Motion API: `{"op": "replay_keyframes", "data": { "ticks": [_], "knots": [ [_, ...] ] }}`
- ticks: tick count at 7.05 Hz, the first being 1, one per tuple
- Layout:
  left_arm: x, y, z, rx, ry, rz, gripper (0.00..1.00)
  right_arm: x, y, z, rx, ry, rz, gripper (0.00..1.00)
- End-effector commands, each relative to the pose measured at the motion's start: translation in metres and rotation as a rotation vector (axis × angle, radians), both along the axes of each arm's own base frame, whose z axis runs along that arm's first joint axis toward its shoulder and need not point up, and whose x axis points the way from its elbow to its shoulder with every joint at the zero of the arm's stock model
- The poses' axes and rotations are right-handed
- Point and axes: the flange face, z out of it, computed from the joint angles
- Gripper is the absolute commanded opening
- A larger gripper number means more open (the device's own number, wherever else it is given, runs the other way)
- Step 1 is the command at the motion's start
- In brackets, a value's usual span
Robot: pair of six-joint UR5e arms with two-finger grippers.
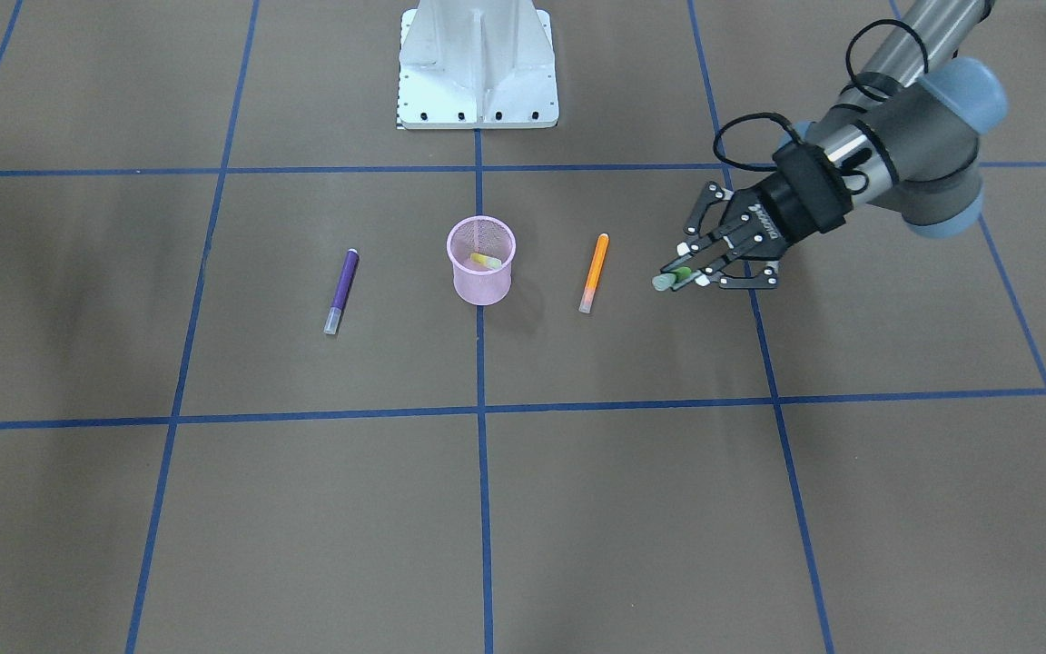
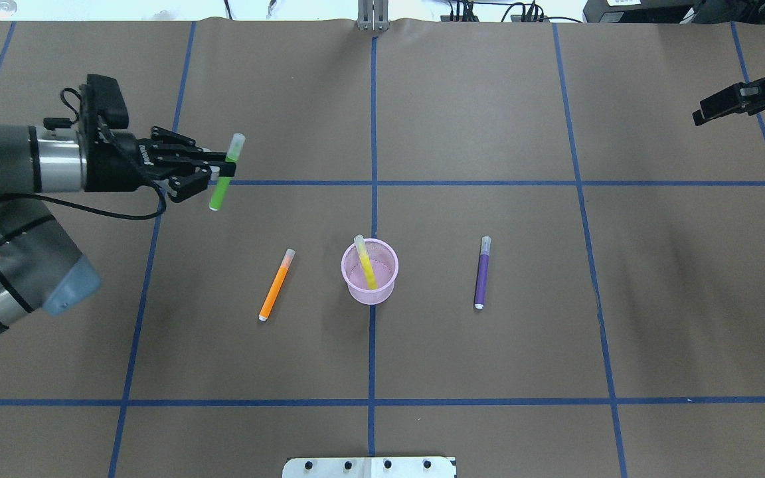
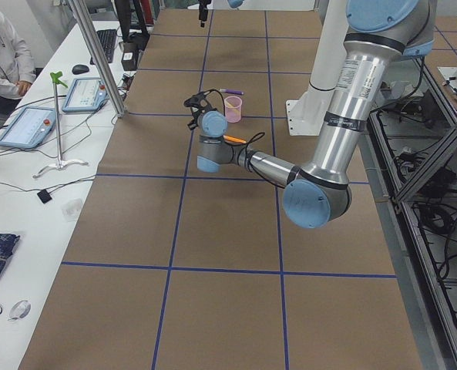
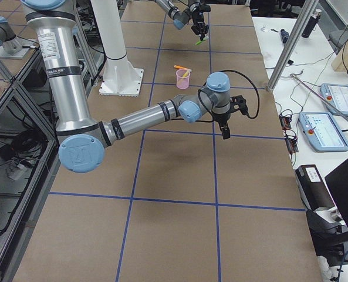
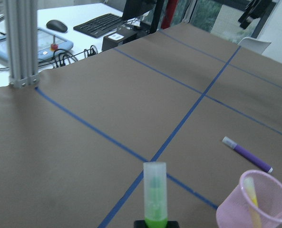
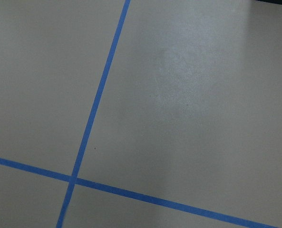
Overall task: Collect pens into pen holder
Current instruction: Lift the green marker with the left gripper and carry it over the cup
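Between left jaws, pinched tight: green pen (image 2: pixel 218 192), tilted, off tabletop (image 2: pixel 555 332), well apart from holder (image 2: pixel 382 292) on its right. Step in hand: carrying to holder. Next: centre over rim, lower, release. Yellow pen (image 2: pixel 364 262) already inside; orange (image 2: pixel 274 285) and purple (image 2: pixel 482 275) flat either side of holder. Left arm outstretched, wrist level. Right jaws: cannot tell.

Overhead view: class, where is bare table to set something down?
Bare: the row between the near tape line and the robot base; also right of the purple pen. Crowded: orange pen, pen holder, purple pen in line; left pincer with green pen beyond.
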Motion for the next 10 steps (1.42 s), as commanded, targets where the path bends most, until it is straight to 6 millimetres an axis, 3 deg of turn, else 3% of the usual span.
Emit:
{"op": "replay_keyframes", "data": {
  "ticks": [1, 2, 4, 6, 9, 10],
  "knots": [
    [0.089, 0.056, -0.046, 0.011, 0.114, 0.012, 0.0, 0.0, 0.0, -0.001, 0.003, 0.0, 0.0, 1.0],
    [0.122, 0.08, -0.06, -0.001, 0.142, 0.014, 0.0, 0.0, 0.0, -0.001, 0.002, 0.0, 0.002, 1.0],
    [0.144, 0.1, -0.071, -0.015, 0.165, 0.008, 0.0, 0.0, 0.0, 0.001, 0.0, 0.002, 0.001, 1.0],
    [0.151, 0.097, -0.077, -0.016, 0.167, 0.005, 0.0, 0.0, 0.0, 0.001, 0.0, 0.002, 0.001, 1.0],
    [0.164, 0.09, -0.083, -0.017, 0.161, 0.004, 0.08, 0.0, 0.0, 0.001, 0.001, 0.003, 0.002, 1.0],
    [0.164, 0.089, -0.083, -0.016, 0.157, 0.0, 0.26, 0.0, 0.0, 0.001, 0.0, 0.003, 0.003, 1.0]
  ]
}}
